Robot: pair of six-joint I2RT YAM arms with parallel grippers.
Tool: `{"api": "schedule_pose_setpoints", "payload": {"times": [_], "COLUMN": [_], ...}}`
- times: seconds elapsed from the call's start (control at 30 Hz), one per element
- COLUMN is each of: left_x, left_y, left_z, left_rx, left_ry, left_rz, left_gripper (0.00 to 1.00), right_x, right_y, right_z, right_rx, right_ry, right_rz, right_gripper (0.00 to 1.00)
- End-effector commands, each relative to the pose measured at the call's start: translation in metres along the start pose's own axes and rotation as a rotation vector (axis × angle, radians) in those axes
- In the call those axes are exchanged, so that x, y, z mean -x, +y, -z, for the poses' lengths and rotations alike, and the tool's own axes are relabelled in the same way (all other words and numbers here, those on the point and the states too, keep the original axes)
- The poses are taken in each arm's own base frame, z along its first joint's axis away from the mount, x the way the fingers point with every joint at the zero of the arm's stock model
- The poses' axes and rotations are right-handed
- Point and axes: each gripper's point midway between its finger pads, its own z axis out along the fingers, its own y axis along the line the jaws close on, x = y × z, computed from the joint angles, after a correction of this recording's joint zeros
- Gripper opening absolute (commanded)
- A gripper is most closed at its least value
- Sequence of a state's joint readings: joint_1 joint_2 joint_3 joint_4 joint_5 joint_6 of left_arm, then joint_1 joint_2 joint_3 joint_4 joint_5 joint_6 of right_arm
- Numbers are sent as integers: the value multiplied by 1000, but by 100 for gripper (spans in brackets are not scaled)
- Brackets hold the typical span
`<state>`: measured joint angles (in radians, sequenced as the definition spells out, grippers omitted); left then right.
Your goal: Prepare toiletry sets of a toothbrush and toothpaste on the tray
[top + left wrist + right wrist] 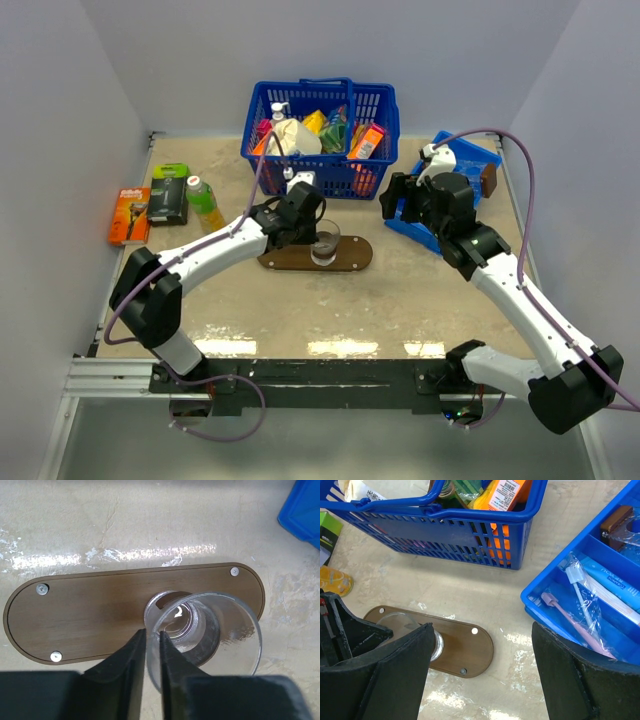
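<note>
The dark brown oval tray (352,257) (90,620) (467,645) lies mid-table with a clear glass cup (325,243) (225,635) standing on it. My left gripper (303,225) (152,635) is shut on the cup's near rim, one finger inside the glass wall and one outside. My right gripper (398,198) (482,630) hangs open over the bare table between the tray and the blue bin (532,600). In the bin lie a wrapped pink toothbrush (572,625), a white toothbrush (580,592) and whitish-blue toothpaste tubes (612,585).
A blue basket (320,125) (445,530) full of packaged goods stands behind the tray. At the far left lie an orange razor pack (130,213), a green box (168,192) and a small bottle (203,200). White walls close in the table.
</note>
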<state>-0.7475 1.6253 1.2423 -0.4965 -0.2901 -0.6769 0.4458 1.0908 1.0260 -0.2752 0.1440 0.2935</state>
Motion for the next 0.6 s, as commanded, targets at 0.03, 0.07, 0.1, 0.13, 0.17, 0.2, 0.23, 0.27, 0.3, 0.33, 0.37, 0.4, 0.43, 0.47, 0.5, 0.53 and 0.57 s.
{"api": "schedule_pose_setpoints", "payload": {"times": [0.03,0.07,0.1,0.13,0.17,0.2,0.23,0.27,0.3,0.33,0.37,0.4,0.43,0.47,0.5,0.53,0.57], "left_x": [9,9,10,10,11,15,17,20,26,25,31,36,36,42,45,48,49], "left_y": [-12,-12,-12,-12,-11,-12,-14,-12,-13,-16,-11,-11,-15,-7,-5,0,6], "left_z": [4,3,4,5,5,7,10,11,16,18,19,24,29,29,34,35,35], "left_rx": [-40,-41,-43,-45,-47,-57,-76,-83,-103,-138,-151,-176,-228,-241,-262,-293,-296], "left_ry": [-6,-4,-6,-5,-7,-19,-21,-27,-44,-38,-47,-65,-59,-70,-80,-76,-70], "left_rz": [-34,-48,-56,-65,-91,-106,-124,-157,-172,-190,-228,-240,-263,-302,-320,-346,-354], "left_gripper": [14,8,4,0,0,0,0,0,0,0,0,0,0,0,0,0,0], "right_x": [14,13,13,13,13,13,13,13,13,14,14,15,14,14,14,15,15], "right_y": [-3,-4,-4,-4,-4,-5,-5,-4,-5,-5,-5,-5,-6,-6,-6,-4,-5], "right_z": [1,1,1,1,0,1,1,1,1,1,1,1,1,1,2,2,3], "right_rx": [-19,-23,-24,-26,-25,-30,-30,-29,-30,-31,-33,-34,-36,-36,-35,-28,-29], "right_ry": [-54,-50,-51,-51,-48,-48,-49,-46,-46,-50,-49,-50,-49,-48,-49,-52,-52], "right_rz": [3,2,2,4,3,4,3,5,6,6,6,4,7,8,9,10,10], "right_gripper": [82,82,82,82,82,82,82,82,82,82,82,82,81,82,82,81,82]}}
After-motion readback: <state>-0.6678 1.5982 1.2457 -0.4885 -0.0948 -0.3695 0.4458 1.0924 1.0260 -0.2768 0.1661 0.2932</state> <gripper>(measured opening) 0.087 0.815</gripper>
